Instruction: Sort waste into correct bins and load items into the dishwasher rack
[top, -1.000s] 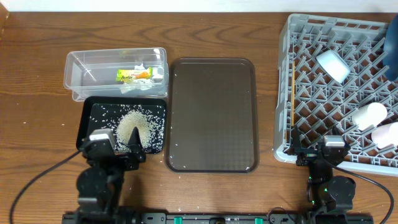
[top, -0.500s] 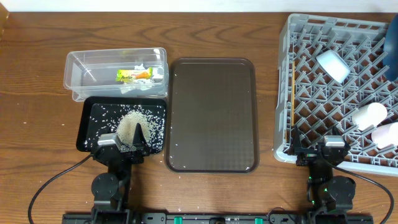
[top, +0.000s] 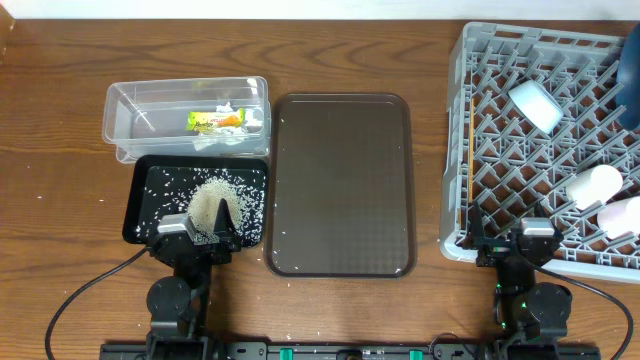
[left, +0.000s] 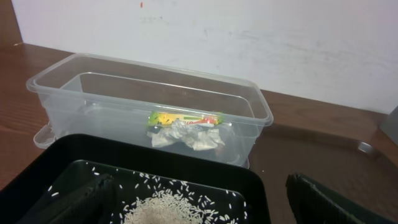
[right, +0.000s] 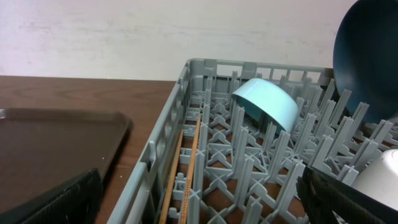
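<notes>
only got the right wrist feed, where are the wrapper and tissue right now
Observer: Both lie in the clear tub, with the wrapper right behind the tissue.
Operator: and the rice
Observer: Most of the rice sits in a pile in the black tub. A few stray grains dot the table.
Operator: left hand holding anything
Observer: No. The left hand is open and empty at the near edge of the black tub.

Wrapper, tissue: clear tub; rice: black tub.
</notes>
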